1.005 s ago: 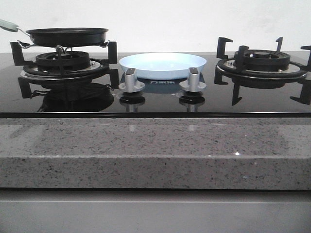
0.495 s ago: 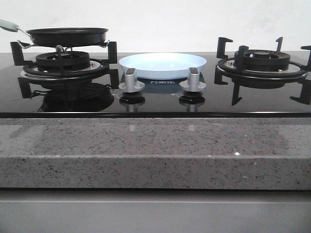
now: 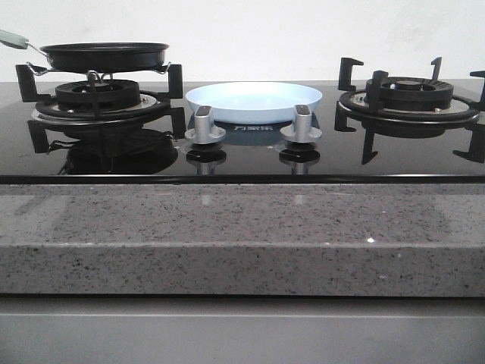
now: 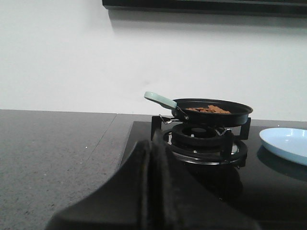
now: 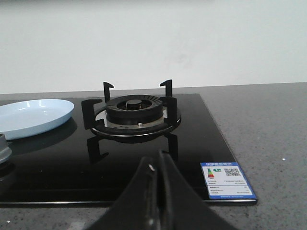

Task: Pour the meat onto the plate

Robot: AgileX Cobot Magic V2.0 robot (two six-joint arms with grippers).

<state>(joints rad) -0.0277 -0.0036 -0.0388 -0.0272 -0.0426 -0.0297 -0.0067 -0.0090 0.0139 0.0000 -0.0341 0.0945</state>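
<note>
A black frying pan (image 3: 104, 56) with a pale green handle (image 3: 14, 39) rests on the left burner (image 3: 97, 97). In the left wrist view the meat (image 4: 209, 109) shows as light-brown pieces inside the pan (image 4: 213, 111). The pale blue plate (image 3: 254, 101) sits on the black glass hob between the two burners, and its rim shows in both wrist views (image 4: 285, 143) (image 5: 33, 116). My left gripper (image 4: 152, 153) is shut and empty, short of the pan's handle (image 4: 160, 99). My right gripper (image 5: 157, 165) is shut and empty, in front of the right burner (image 5: 134, 111). Neither arm appears in the front view.
Two silver knobs (image 3: 204, 125) (image 3: 301, 125) stand in front of the plate. The right burner (image 3: 409, 97) carries nothing. A speckled grey stone counter (image 3: 242, 235) runs along the front and to both sides of the hob. A blue label (image 5: 228, 180) sticks to the hob's near corner.
</note>
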